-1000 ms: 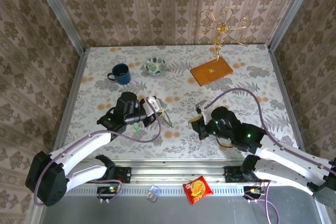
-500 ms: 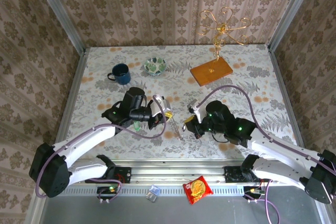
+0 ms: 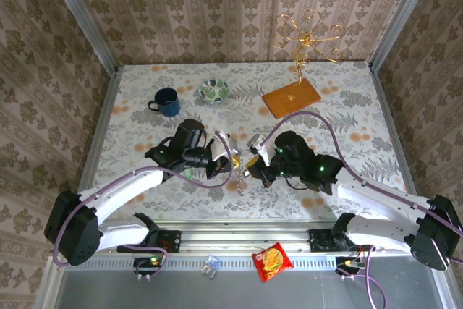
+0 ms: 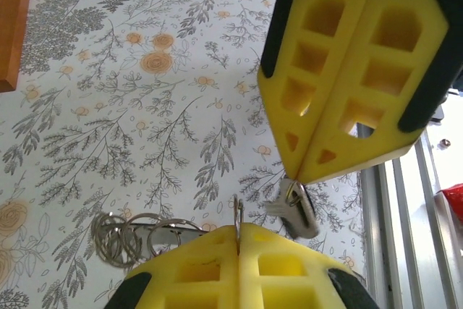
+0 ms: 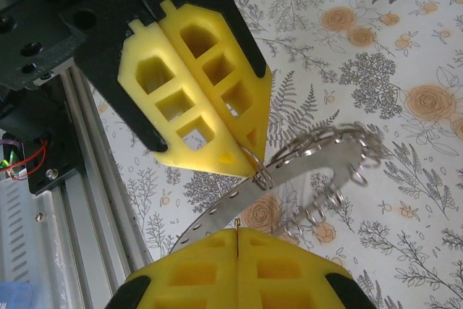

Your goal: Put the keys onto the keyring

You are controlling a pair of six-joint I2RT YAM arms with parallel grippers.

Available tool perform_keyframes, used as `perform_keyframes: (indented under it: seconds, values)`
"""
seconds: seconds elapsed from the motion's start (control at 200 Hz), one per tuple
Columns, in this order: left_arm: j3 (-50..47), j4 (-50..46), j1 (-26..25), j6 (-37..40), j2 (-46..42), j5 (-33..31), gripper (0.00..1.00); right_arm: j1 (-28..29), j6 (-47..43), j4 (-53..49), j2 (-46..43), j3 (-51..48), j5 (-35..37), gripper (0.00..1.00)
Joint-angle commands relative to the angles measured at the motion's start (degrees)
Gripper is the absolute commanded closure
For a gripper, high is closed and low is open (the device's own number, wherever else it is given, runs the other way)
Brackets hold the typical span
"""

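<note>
A blue mug (image 3: 167, 101) and bowl (image 3: 214, 91) are set well behind. The left tool (image 4: 239, 228) is clamped on the keyring (image 4: 137, 233); just beside it, the right tool (image 4: 302, 177) is clamped on a key (image 4: 291, 211).

Blue mug (image 3: 167, 101): one; patterned bowl (image 3: 214, 91): one; wooden board (image 3: 291, 98): one; gold wire stand (image 3: 307, 34): one; red snack packet (image 3: 272, 261): one; claws: two, left claw (image 3: 234, 160) and right claw (image 3: 250, 166); silver key (image 4: 294, 213): one in view; split rings (image 4: 123, 233): several, tangled, exact count unclear
</note>
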Motion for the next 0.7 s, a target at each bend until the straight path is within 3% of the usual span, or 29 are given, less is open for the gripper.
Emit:
perform_keyframes:
  seconds: [0.0, 0.695]
  values:
    - [1.79, 0.24, -0.42, -0.66, -0.07, 2.70, 1.00, -0.25, -1.12, 2.24, 0.93, 2.10, -1.61, 1.00]
    - [0.90, 0.07, -0.42, -0.69, -0.40, 3.60, 1.00, -0.38, -0.01, 5.82, 1.57, 1.96, 1.83, 1.00]
